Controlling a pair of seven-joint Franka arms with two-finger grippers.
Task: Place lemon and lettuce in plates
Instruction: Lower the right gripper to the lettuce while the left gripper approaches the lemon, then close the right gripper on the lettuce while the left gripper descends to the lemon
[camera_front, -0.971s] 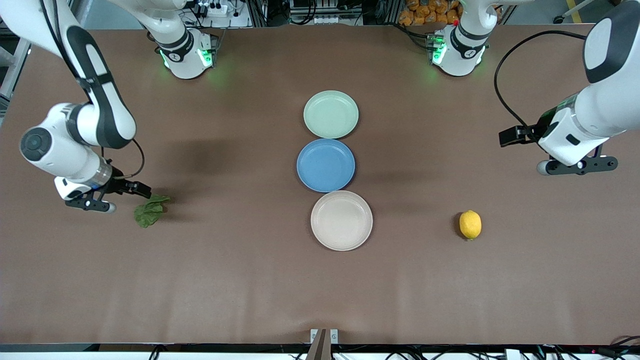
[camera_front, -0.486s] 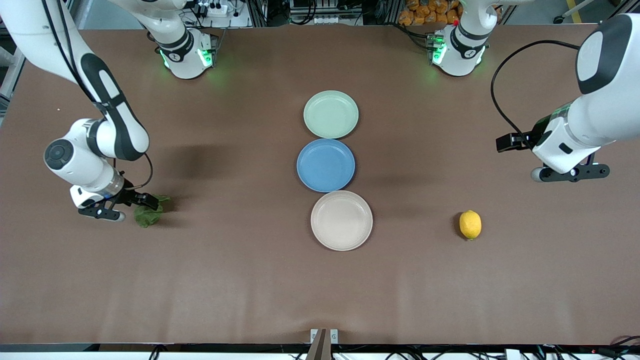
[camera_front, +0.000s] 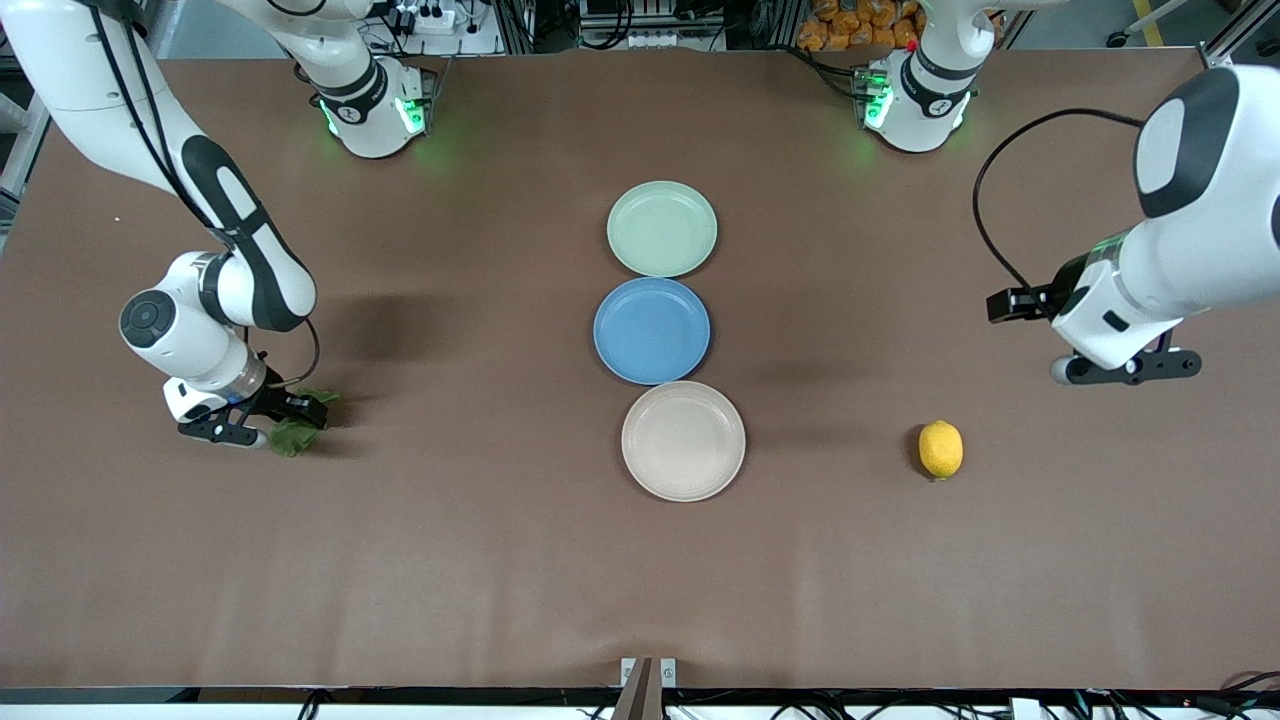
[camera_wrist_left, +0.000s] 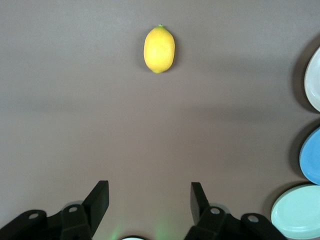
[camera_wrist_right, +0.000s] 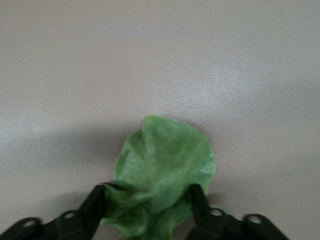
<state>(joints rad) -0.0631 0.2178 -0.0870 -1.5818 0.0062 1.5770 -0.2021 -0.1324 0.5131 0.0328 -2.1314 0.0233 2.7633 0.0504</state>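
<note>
**Two pickups, leaf first**

Nearest the front camera, the cream plate (camera_front: 683, 441) sits bare, the lemon (camera_front: 940, 449) beside it toward the left arm's end. Our right gripper (camera_wrist_right: 148, 202) is down at the lettuce (camera_front: 297, 430), jaws open with the leaf between them, not yet pinched. We should close gently on the thick crumpled part, then lift straight. Our left gripper (camera_wrist_left: 149, 199) hangs open, well short of the lemon. Farthest lies the mint plate (camera_front: 662, 228).

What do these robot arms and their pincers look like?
Both arms are glossy white with black bands at the joints, and green lights glow at their bases. A thin black cable loops beside each wrist. The left gripper and the right gripper are black, each with two flat fingers on a bar with round holes.
</note>
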